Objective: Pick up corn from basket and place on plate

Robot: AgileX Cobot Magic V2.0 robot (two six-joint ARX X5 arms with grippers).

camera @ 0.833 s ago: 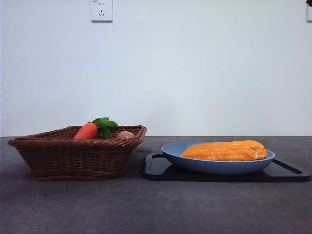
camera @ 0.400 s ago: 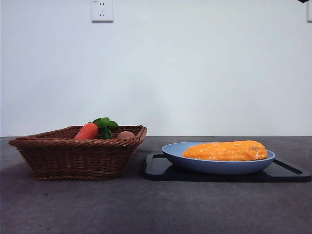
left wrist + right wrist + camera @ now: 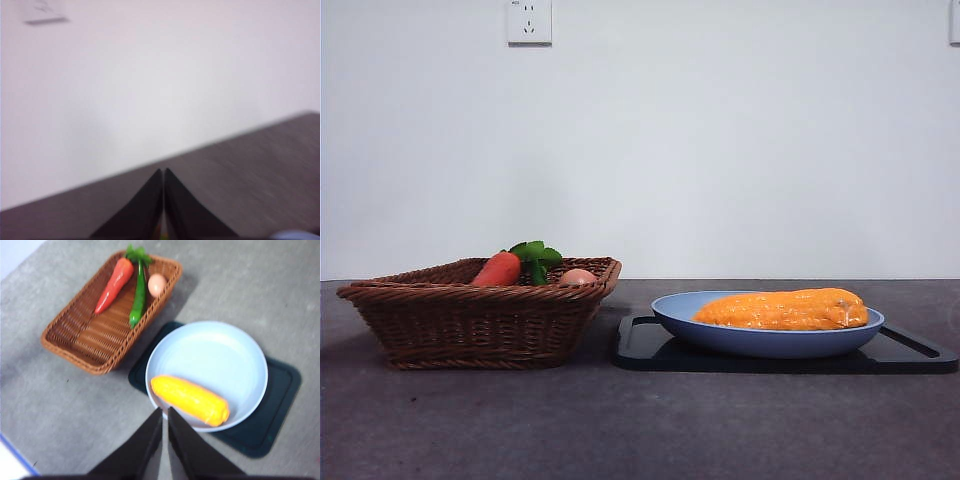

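Note:
The yellow-orange corn [image 3: 782, 309] [image 3: 190, 399] lies on its side in the light-blue plate [image 3: 760, 342] [image 3: 220, 355], near the rim. The brown wicker basket [image 3: 480, 315] [image 3: 95, 335] stands left of the plate and holds no corn. High up, off to the side of the plate, hangs my right gripper [image 3: 165, 412], shut and empty, clear of the corn. My left gripper [image 3: 163, 172] is shut too, raised and facing the wall and the far table edge. Neither gripper shows in the front view.
A red-orange carrot [image 3: 498, 269] [image 3: 115, 284] with green leaves, a green pepper [image 3: 137, 300] and an egg [image 3: 577, 277] [image 3: 157, 284] lie in the basket. A flat black tray [image 3: 640, 350] [image 3: 280, 390] sits under the plate. A wall socket [image 3: 529, 21] is on the white wall behind.
A black gripper tip at the front view's top right corner has risen out of view. The corn, plate and basket have not moved.

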